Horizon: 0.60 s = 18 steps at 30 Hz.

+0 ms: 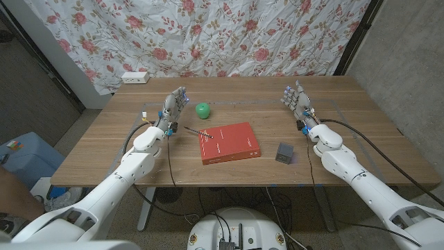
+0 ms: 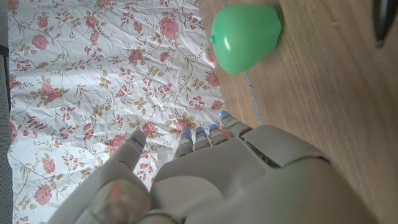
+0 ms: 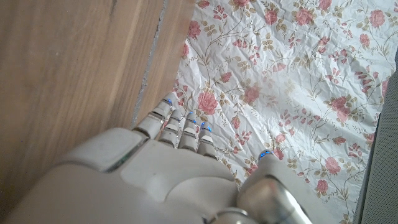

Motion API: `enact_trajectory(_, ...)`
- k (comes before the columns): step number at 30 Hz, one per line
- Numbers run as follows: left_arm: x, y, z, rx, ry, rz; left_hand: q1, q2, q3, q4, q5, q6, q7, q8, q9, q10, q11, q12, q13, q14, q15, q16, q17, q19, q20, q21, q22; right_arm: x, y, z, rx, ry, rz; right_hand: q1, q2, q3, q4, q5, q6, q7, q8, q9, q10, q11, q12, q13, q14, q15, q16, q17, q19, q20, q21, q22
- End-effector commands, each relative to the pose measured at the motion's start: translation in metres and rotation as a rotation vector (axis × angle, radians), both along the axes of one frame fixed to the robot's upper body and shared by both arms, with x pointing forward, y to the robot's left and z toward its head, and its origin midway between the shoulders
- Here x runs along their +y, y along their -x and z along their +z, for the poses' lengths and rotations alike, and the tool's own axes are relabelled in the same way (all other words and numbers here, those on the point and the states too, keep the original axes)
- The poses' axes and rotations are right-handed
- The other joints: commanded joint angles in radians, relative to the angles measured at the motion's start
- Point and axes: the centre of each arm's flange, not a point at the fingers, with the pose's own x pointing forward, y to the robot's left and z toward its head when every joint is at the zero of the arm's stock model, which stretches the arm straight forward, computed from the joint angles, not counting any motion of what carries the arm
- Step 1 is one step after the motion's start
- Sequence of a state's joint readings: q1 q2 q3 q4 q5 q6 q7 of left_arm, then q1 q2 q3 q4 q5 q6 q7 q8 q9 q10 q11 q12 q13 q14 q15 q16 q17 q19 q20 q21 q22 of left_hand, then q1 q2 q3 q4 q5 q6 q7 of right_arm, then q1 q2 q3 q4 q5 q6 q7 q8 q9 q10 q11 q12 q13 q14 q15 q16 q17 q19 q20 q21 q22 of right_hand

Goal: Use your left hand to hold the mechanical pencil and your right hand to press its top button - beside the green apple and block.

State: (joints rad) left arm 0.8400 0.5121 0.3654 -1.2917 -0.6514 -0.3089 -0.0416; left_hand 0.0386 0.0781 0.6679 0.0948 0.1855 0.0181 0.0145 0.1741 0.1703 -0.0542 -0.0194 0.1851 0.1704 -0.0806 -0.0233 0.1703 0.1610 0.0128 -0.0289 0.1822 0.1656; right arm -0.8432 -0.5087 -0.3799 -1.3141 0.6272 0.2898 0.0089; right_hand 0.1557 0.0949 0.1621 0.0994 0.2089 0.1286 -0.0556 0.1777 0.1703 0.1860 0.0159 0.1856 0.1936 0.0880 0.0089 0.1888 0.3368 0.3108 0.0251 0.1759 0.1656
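The mechanical pencil [image 1: 195, 130], thin and dark, lies partly on the red book, its dark end sticking out past the book's left edge toward my left hand [image 1: 174, 105]. Its dark end [image 2: 384, 22] also reaches into the left wrist view. Just beyond it sits the green apple [image 1: 202, 110], seen close in the left wrist view [image 2: 244, 36]. The small grey block [image 1: 284, 153] stands right of the book. My left hand [image 2: 217, 180] is upright with fingers apart, holding nothing, left of the pencil. At the far right, my right hand [image 1: 297, 101] [image 3: 174, 180] is also upright and open.
A red book [image 1: 229, 142] lies in the middle of the wooden table [image 1: 347, 132]. A white power strip [image 1: 135, 77] sits at the back left edge. A floral cloth [image 1: 208, 35] hangs behind. A person's arm [image 1: 14, 198] shows at the lower left edge.
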Motion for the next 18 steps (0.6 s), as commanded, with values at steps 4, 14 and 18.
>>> enact_trajectory(4,0.007,0.004,0.0,0.0,-0.04,-0.003,0.007,0.066,0.009,-0.016,0.002,0.008,0.002,0.007,0.002,0.002,-0.003,0.008,0.004,0.0,-0.004,0.006,0.002,0.006,-0.029,0.006,0.003,0.01,0.006,-0.005,-0.017,0.01,-0.006,0.008,0.003,0.011,-0.005,0.007,0.007,-0.001,0.004,0.004,0.004,0.001,0.006,0.004,0.009,-0.001,0.004,0.0,0.006,-0.003,0.006,0.003)
enact_trajectory(14,0.009,0.018,0.003,0.005,-0.07,0.026,0.021,0.058,0.011,-0.047,-0.002,0.029,0.005,0.013,0.001,0.02,-0.006,0.011,0.003,0.01,-0.01,0.006,0.002,0.003,-0.034,0.004,0.002,0.01,0.012,-0.009,-0.013,0.012,-0.014,0.011,0.005,0.014,-0.009,0.008,0.006,-0.001,0.005,0.004,0.003,-0.001,0.006,0.003,0.008,-0.004,0.005,-0.007,0.002,-0.005,0.007,0.003)
enact_trajectory(18,0.012,0.028,0.006,0.014,-0.097,0.038,0.027,0.053,0.011,-0.063,-0.003,0.039,0.004,0.014,0.001,0.033,-0.007,0.014,0.002,0.015,-0.017,0.006,0.002,0.004,-0.038,0.004,0.002,0.01,0.014,-0.008,-0.014,0.012,-0.03,0.011,0.005,0.016,-0.012,0.009,0.009,-0.001,0.006,0.004,0.005,-0.001,0.007,0.002,0.013,-0.009,0.007,-0.011,-0.006,-0.016,0.004,0.002)
